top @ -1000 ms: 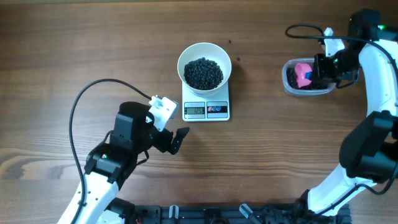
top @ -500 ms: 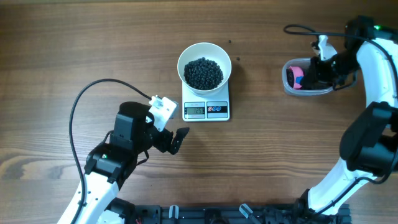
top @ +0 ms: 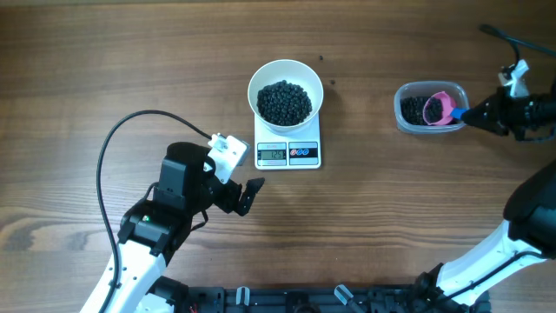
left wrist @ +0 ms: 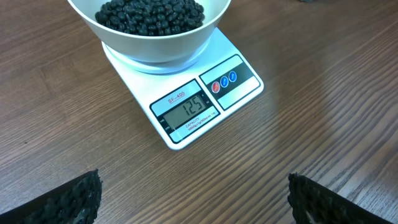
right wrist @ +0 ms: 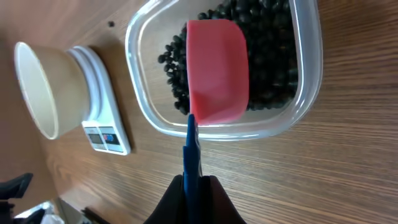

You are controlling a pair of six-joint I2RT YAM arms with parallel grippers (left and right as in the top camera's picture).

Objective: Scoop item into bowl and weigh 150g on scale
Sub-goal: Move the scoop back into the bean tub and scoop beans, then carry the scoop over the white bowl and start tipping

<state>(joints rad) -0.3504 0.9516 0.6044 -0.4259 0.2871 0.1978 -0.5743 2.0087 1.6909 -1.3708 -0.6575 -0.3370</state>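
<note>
The left wrist view cuts off the top of the white bowl (left wrist: 155, 46), and only the two dark fingertips (left wrist: 68, 200) of the left claw (top: 238, 181) show at its bottom corners. They stand wide apart, holding nothing, with the claw held above the table (top: 104, 61) near the scale (left wrist: 186, 99). In the right wrist view the pink scoop (right wrist: 214, 68) lies in the clear tub (right wrist: 305, 87) and hides part of the black beads (right wrist: 273, 56) there. It carries some, as the overhead view shows. The right claw (right wrist: 199, 190) is clamped on the scoop's blue handle (right wrist: 191, 146), and its arm runs off the overhead frame's right edge. More beads (top: 285, 102) fill the bowl, which sits on the scale. The display (left wrist: 186, 112) reads 125, and above it is printed SF-400. The small print beneath it is too fine to read. Beside it are a red and two blue buttons (left wrist: 224, 82).
</note>
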